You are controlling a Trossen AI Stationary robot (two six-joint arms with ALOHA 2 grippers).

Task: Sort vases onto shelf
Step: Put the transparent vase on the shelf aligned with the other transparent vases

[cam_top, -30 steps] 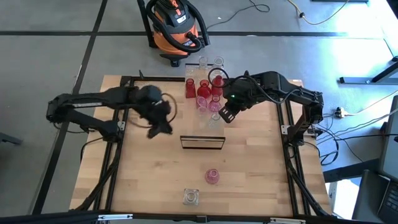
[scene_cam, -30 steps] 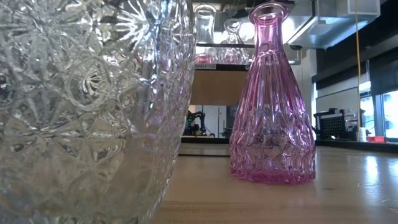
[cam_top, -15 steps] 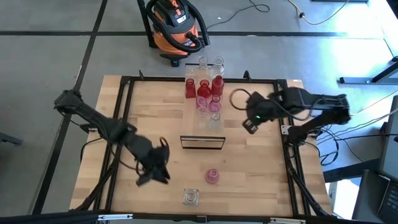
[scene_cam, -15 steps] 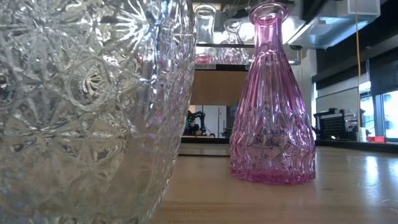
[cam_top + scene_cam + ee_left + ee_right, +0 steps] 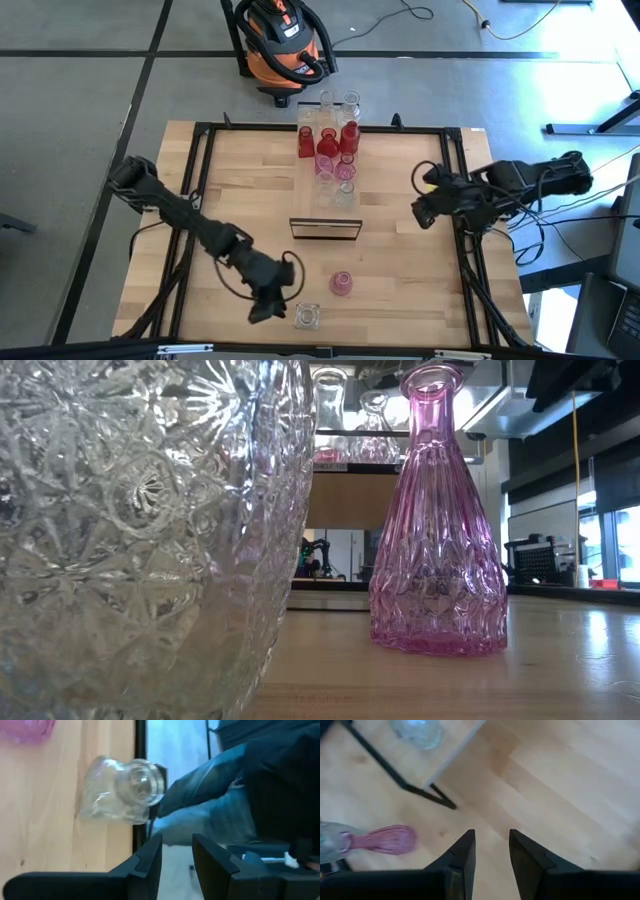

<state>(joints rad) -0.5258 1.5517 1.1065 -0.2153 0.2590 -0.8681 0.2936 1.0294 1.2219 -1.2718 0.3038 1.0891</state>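
Two vases stand upright on their bases near the table's front edge: a clear cut-glass vase (image 5: 307,317) (image 5: 150,530) (image 5: 122,790) and a pink vase (image 5: 341,283) (image 5: 437,520) (image 5: 385,840). Several red, pink and clear vases stand on the shelf (image 5: 325,205), which runs from the far edge to the table's middle. My left gripper (image 5: 265,310) (image 5: 177,840) is open and empty, just left of the clear vase. My right gripper (image 5: 422,215) (image 5: 491,834) hovers open and empty over the table's right side.
The shelf's dark front edge (image 5: 325,229) faces the near side. An orange shop vacuum (image 5: 283,40) stands on the floor beyond the far edge. A person's legs (image 5: 215,785) show past the near edge. Bare tabletop (image 5: 410,290) lies at front right.
My left gripper has swung from the table's left middle toward the near edge and down, ending beside the clear vase. My right gripper has drawn back from the shelf's vases toward the table's right edge. No vase has moved.
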